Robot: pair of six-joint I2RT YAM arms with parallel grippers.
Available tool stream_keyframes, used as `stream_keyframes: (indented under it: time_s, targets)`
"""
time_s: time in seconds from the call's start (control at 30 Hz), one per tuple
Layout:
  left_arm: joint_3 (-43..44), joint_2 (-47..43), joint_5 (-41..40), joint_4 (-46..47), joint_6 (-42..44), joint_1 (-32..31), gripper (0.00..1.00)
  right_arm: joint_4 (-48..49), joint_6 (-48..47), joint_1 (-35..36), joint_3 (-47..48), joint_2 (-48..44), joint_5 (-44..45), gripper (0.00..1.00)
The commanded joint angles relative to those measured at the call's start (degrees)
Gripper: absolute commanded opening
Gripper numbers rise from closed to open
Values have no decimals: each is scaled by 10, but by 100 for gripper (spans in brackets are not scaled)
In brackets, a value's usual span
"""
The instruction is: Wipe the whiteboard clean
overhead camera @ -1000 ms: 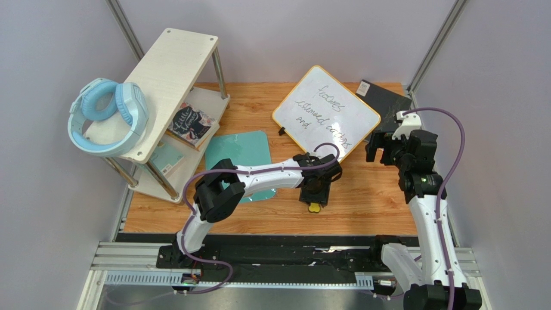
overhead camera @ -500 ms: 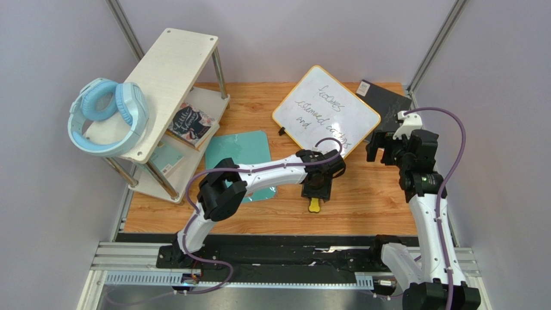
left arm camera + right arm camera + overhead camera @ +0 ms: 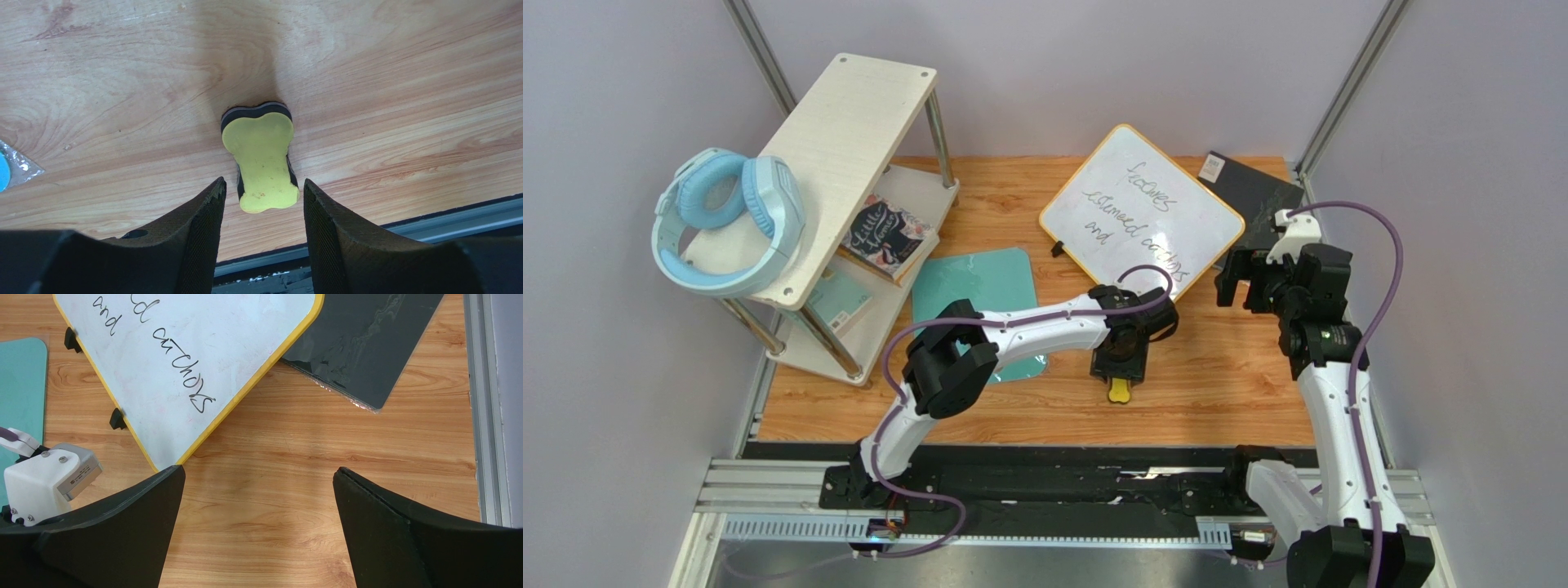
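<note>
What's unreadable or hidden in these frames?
- Eraser: top view, mostly under the left tool; left wrist view leaves contact unclear.
- Whiteboard writing: right wrist view, cut off by the top edge; top view, small but mostly readable.
- Dark panel: right wrist view, cut off by the top edge.

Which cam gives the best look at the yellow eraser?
Left wrist: the eraser lies full-length on the table, yellow top and dark base clear, its near end between the fingers of the left end effector. Top external shows only its yellow tip below that end effector. Right wrist doesn't show it.
</note>
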Motion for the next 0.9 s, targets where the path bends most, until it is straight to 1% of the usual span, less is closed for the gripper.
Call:
stream_keyframes:
  time_s: [0.0,0.17,0.2,0.23,0.33,0.4,0.53,0.57,0.6,0.67,0.73,0.83,0.87]
  targets:
    - [38,15,-5,-25,-4,-2,56,15,4,-3,10,0,-9,97]
    - [71,39,-6,-42,-1,-1,55,14,5,-3,11,-2,-9,97]
    - [74,42,-6,-45,0,-2,50,13,4,-4,10,-4,-9,97]
    - [78,45,-7,-48,1,-2,49,14,5,-4,11,-4,-9,97]
    - [89,51,-7,-57,2,-1,49,13,5,-5,10,-6,-9,97]
    - [94,55,-2,-64,4,-1,50,12,4,-7,11,-6,-9,97]
    - [127,72,6,-89,13,0,51,12,4,-10,11,-7,-10,97]
    - [130,77,7,-97,15,0,49,11,5,-10,11,-7,-10,97]
    - [134,78,8,-99,16,0,42,11,5,-10,12,-8,-11,97]
    - [144,86,11,-106,21,0,40,10,5,-11,12,-10,-10,97]
    - [169,96,15,-119,31,0,43,11,5,-14,12,-11,-9,97]
    - [189,113,18,-143,39,0,43,10,4,-16,11,-13,-8,97]
    - [192,115,23,-144,42,0,45,10,5,-17,12,-14,-9,97]
